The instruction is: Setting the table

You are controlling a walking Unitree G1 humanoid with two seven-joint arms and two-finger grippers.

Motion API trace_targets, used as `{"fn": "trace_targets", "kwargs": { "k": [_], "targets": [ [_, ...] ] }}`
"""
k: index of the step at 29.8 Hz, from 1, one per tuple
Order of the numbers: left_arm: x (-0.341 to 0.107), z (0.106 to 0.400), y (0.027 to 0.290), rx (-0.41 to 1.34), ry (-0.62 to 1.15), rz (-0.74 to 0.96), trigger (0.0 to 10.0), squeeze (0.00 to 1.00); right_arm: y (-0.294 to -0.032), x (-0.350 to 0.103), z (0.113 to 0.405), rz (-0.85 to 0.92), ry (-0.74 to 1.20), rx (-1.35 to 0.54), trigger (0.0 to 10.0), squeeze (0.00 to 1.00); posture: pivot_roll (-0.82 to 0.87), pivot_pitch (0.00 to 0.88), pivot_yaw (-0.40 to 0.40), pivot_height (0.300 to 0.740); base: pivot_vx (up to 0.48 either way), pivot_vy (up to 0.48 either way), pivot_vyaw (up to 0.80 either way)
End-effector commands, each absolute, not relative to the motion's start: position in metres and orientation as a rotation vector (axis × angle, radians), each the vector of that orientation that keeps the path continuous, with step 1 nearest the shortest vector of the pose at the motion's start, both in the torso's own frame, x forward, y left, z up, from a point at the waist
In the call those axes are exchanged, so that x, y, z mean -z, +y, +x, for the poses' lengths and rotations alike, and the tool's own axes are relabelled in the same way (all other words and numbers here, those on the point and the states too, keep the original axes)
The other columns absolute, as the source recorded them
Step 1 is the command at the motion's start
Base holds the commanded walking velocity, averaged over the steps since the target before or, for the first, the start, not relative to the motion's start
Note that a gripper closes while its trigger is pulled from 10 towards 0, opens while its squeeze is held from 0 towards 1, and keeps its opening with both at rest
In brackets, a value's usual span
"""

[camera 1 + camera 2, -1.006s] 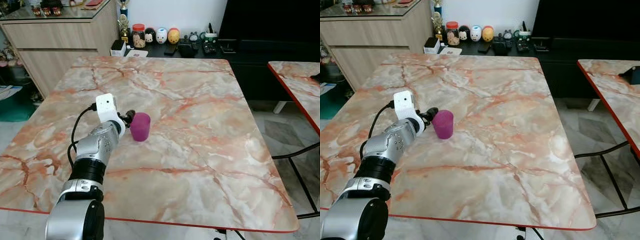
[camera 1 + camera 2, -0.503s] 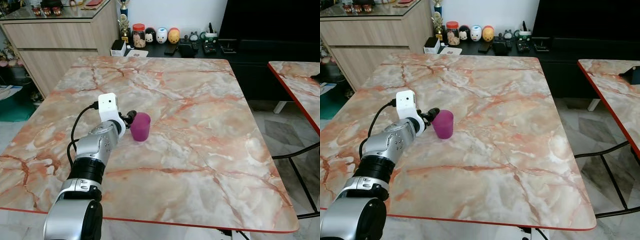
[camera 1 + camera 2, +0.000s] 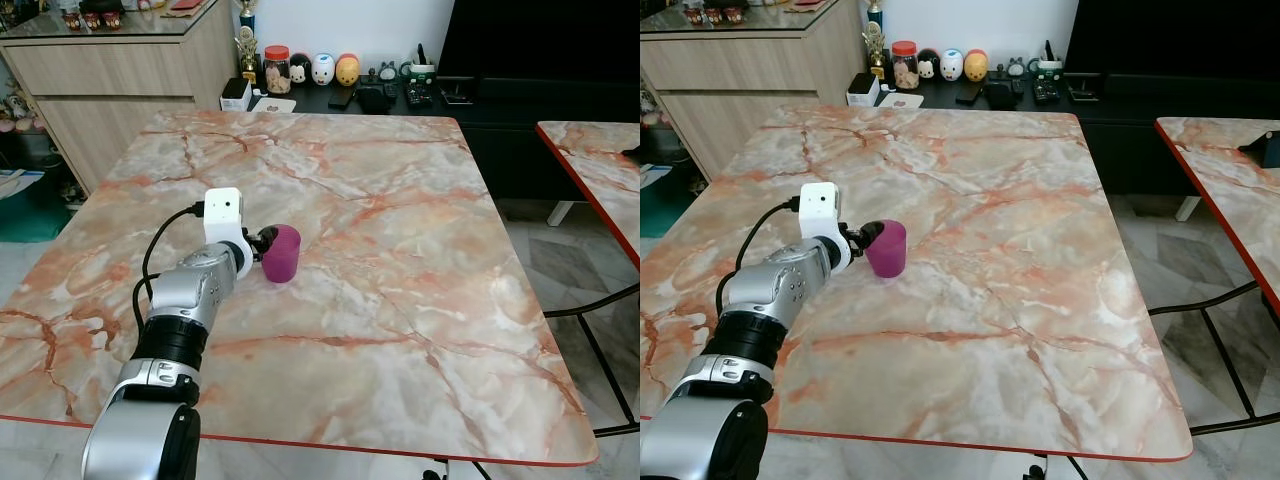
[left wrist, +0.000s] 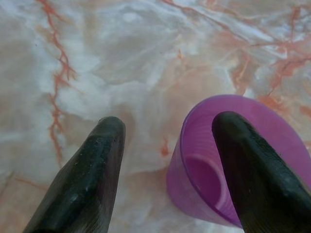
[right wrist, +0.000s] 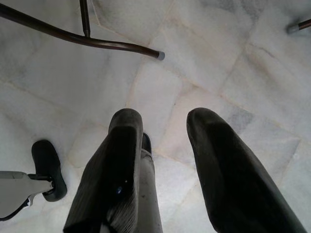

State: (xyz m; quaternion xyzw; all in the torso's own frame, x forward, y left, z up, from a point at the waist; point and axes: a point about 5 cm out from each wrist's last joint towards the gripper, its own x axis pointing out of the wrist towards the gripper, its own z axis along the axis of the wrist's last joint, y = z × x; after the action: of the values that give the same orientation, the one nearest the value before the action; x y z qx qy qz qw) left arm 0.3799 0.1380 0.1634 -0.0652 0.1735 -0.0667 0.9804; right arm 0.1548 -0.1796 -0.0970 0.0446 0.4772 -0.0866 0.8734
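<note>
One purple cup is sitting upright on the marble table, left of centre. Since a second ago, the left gripper is edging its parted fingers over the cup's rim, one finger inside and one outside, not yet clamping. Judging by this, a grasp is beginning. Farther right, the right gripper is hanging idle with fingers apart above the floor.

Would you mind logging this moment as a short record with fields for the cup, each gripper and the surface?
cup: purple cup, upright on the table
surface: marble table
left gripper: left gripper open, one finger over the cup's mouth, the other outside its wall
right gripper: right gripper open, hanging idle above the floor
</note>
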Motion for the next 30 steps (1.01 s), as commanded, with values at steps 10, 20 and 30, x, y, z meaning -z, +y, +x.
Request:
{"fn": "trace_targets", "kwargs": {
  "k": [10,20,30],
  "targets": [
    [-0.158,0.378,0.141,0.113,0.367,-0.116,4.7,0.00,-0.201,0.098,0.143,0.086,1.009,0.207,10.0,0.00,0.09,0.000,-0.014,0.731,0.000,0.000,0.00],
    [-0.157,0.378,0.140,0.124,0.374,-0.117,2.2,0.00,-0.206,0.099,0.139,0.088,1.017,0.212,10.0,0.00,0.09,0.000,-0.014,0.731,0.000,0.000,0.00],
    [-0.157,0.378,0.138,0.138,0.376,-0.116,8.7,0.00,-0.192,0.100,0.143,0.096,1.017,0.196,10.0,0.00,0.09,0.000,-0.013,0.731,0.000,0.000,0.00]
  ]
}}
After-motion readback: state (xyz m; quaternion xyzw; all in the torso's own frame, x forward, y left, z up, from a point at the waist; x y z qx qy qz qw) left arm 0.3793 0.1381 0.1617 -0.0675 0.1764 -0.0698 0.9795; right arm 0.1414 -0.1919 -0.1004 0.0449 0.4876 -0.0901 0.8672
